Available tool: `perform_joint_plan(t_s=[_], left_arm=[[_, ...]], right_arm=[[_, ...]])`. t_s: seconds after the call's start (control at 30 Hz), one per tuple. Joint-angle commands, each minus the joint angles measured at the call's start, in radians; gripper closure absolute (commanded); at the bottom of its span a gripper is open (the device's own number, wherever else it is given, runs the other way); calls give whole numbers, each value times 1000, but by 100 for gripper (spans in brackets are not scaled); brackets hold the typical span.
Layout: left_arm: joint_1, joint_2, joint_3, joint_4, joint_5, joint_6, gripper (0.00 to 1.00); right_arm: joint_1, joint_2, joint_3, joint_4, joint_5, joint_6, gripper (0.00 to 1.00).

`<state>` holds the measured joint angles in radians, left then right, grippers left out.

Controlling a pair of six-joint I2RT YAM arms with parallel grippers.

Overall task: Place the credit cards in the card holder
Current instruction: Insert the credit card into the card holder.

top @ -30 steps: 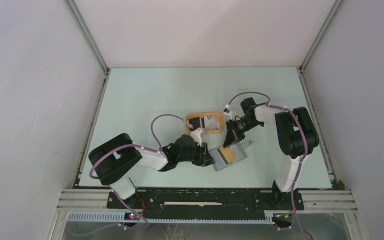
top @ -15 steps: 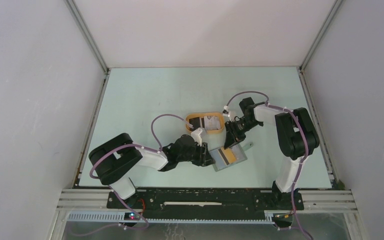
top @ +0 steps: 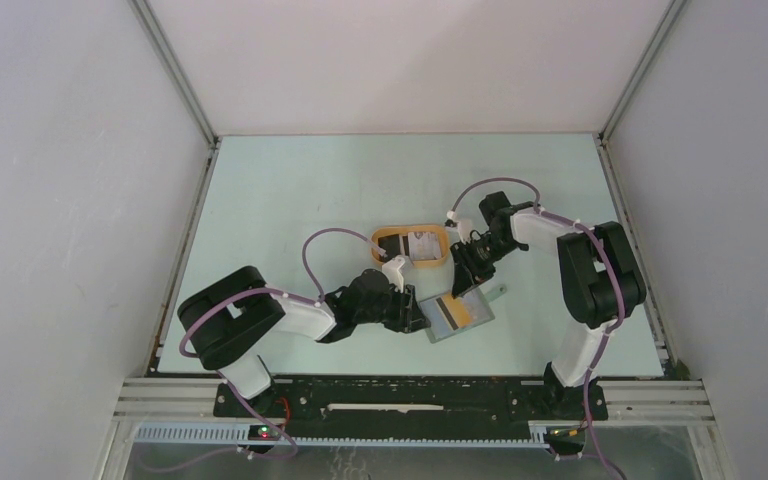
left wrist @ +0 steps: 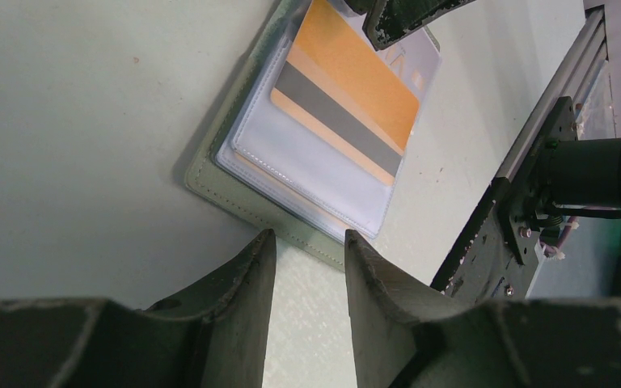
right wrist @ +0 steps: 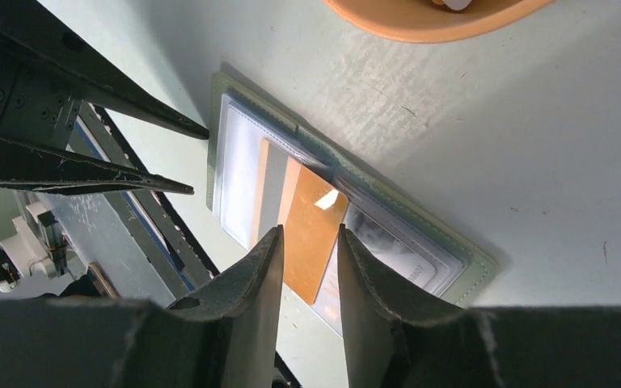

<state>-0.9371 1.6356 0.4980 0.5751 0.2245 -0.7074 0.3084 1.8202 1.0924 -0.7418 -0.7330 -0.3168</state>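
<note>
- My left end effector [left wrist: 307,236] sits low on the tabletop [top: 290,200]. Its jaws stand a narrow gap apart and grip nothing.
- Its fingertips are right at the near stitched edge of the holder [left wrist: 307,162]. I cannot tell whether they touch it.
- The holder lies open and flat on the tabletop, between my two end effectors and just in front of the orange tray [top: 410,229].
- A tan card [left wrist: 348,97] with a grey stripe is part way into one of the holder's clear sleeves. Its far end sticks out over the other half.
- My right end effector [right wrist: 307,230] hangs over that free end with its jaws apart. The tan card shows in the gap below them and is not clamped.
- I cannot tell whether a right fingertip touches the tan card.
- More cards [top: 422,245] lie in the tray, one black and one whitish.
</note>
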Motion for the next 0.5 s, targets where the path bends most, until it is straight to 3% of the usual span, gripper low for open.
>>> perform_joint_plan(t_s=[0.0,0.47], left_arm=[[5,14,19,-32,3,2,58],[6,13,11,-25,4,-1,58]], right_arm=[[3,-33,29,-12,14,-33,61],[-51,-75,28,-37,1,-90,63]])
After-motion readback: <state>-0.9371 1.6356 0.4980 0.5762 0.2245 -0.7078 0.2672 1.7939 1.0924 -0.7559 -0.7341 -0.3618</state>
